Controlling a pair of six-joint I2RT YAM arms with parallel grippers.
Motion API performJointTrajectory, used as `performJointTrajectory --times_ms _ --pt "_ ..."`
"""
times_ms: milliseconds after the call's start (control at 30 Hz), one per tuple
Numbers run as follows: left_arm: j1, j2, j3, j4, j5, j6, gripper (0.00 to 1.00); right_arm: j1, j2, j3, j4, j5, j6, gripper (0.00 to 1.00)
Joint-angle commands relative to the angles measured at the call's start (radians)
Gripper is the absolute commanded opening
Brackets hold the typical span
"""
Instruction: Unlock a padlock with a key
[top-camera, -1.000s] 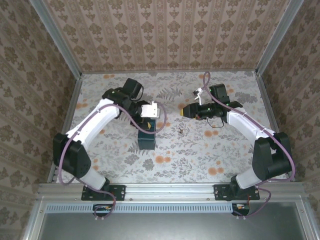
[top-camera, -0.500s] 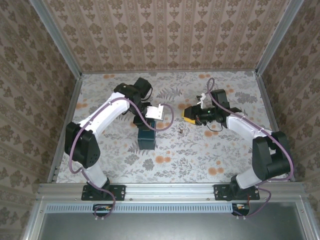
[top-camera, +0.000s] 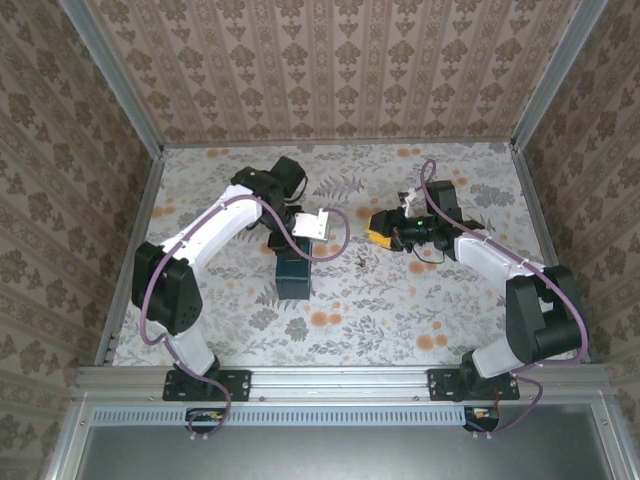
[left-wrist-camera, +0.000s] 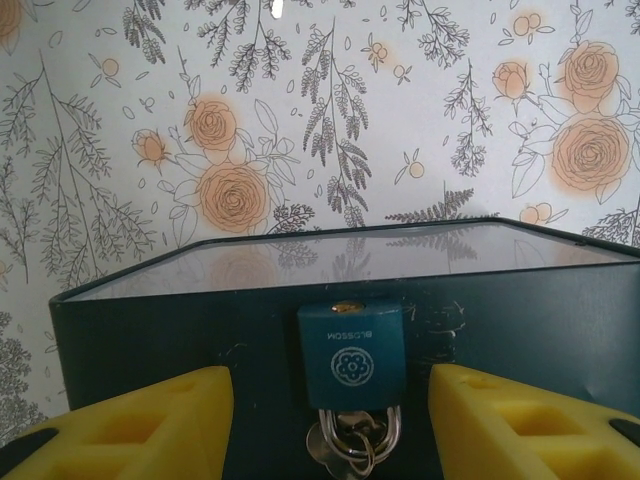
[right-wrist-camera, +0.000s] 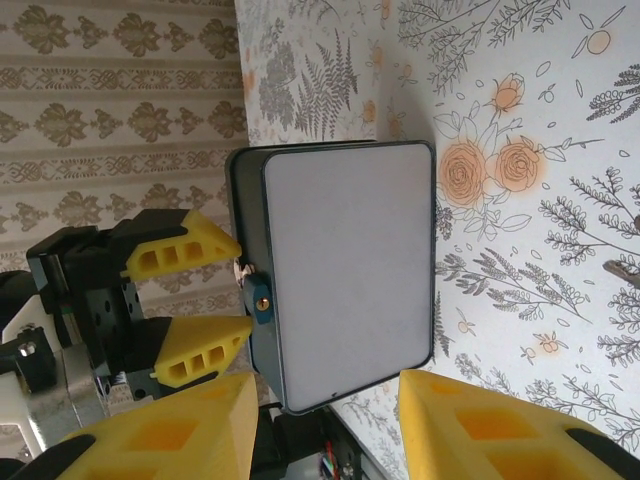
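Left jaws have swung in and now stand spread wide either side of the padlock (left-wrist-camera: 351, 355)
It hangs on the front of the dark box (left-wrist-camera: 150, 340); right jaws, released and empty, have barely moved and hover near the key (top-camera: 358, 262) lying loose on the table (top-camera: 430, 310), which I reckon must be picked up next

One word can be read: BLOSSOM, in small pale capitals on the teal face of the padlock (left-wrist-camera: 351, 357), seen in the left wrist view. It stands upside down there (the shackle end points downward). Just under it in that view is a round flower emblem.
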Motion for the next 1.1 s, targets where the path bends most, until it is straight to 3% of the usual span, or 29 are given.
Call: performJointTrajectory --times_ms 0,233,533,867,1067 --pt "-0.011 0.024 -0.001 -0.018 -0.002 -0.020 0.55 -0.003 -0.026 -0.017 0.023 -0.008 0.025 0.42" --pt "-0.019 0.052 0.012 -0.038 -0.018 -0.032 0.45 -0.015 -0.021 -0.017 0.022 -0.016 0.023 0.41" --pt "-0.015 -0.012 -0.060 0.071 0.010 -0.121 0.30 -0.006 -0.026 0.016 -0.003 -0.020 -0.005 0.42" --pt "0.062 -0.284 -0.408 0.559 0.192 -0.304 0.24 0.164 0.040 0.142 0.015 0.057 0.034 0.39" --pt "0.078 -0.349 -0.501 0.675 0.231 -0.352 0.23 0.248 0.103 0.247 -0.032 0.114 -0.016 0.32"
